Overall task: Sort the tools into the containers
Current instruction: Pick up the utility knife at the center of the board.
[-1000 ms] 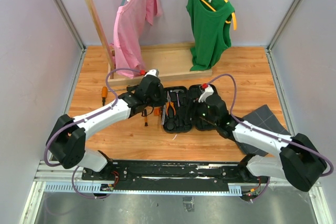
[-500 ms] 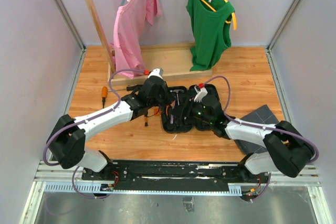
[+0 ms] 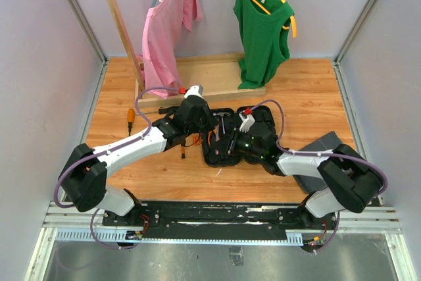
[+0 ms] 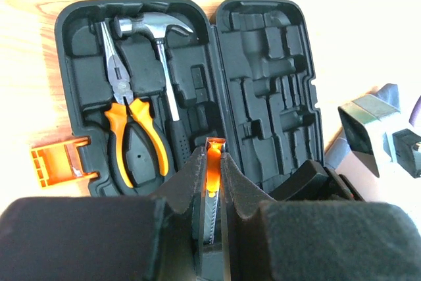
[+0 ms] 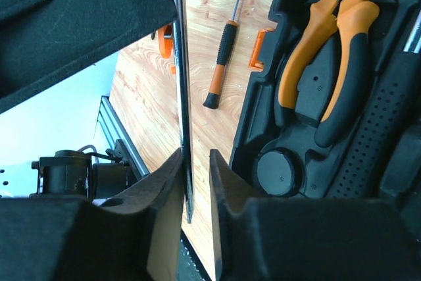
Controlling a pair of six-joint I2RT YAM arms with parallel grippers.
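While the tool case (image 4: 270, 97) lies open, a tool is held above.
Over the case's left half, an orange-handled tool (image 4: 212, 162) is pinched by the left fingers (image 4: 187, 185), likely for lowering into a slot. A thin metal shaft (image 5: 180, 83) is flanked by the barely parted right fingers (image 5: 161, 189); a grip cannot be confirmed. Orange-handled pliers (image 4: 135, 136) and hammer (image 4: 154, 25) are seated in the case's left half; a screwdriver (image 5: 220, 64) is left on the tabletop (image 5: 145, 97) beside the case.
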